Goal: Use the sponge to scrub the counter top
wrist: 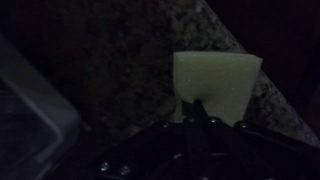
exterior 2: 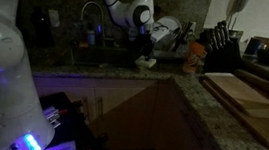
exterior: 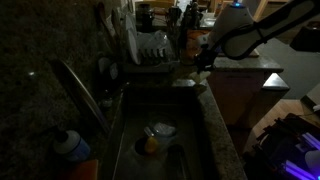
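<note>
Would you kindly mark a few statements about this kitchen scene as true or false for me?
1. The claw is shut on the sponge. True.
2. A knife block stands near the cutting board. True.
3. The sponge rests on the cutting board. False: it is at the granite counter top, well away from the board.
4. The sponge is dark blue. False: it is pale yellowish.
</note>
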Controlling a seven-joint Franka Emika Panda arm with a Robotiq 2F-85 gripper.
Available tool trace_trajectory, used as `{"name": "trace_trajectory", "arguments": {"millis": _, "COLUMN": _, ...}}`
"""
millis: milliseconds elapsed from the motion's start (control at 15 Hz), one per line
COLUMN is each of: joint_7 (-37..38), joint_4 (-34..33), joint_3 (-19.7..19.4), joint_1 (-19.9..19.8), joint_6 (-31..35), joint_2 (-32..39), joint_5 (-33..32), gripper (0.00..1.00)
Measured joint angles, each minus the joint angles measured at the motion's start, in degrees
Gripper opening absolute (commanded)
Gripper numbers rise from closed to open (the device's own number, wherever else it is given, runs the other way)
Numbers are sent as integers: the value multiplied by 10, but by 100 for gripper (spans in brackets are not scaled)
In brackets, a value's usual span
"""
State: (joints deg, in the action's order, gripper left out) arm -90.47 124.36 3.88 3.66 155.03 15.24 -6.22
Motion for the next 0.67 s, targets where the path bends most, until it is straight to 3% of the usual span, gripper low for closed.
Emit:
{"name": "trace_trajectory", "arguments": {"millis": 200, "joint_7": -31, "joint_4": 5, "joint_3": 29, "joint_1": -38, "joint_6": 9, "joint_2": -45, "joint_5": 70, "gripper": 3}}
{"name": "trace_trajectory", "arguments": {"millis": 667, "joint_7": -54, "joint_4": 23, "joint_3": 55, "joint_1": -41, "joint_6": -7, "joint_2": -25, "joint_5": 89, "gripper": 1}}
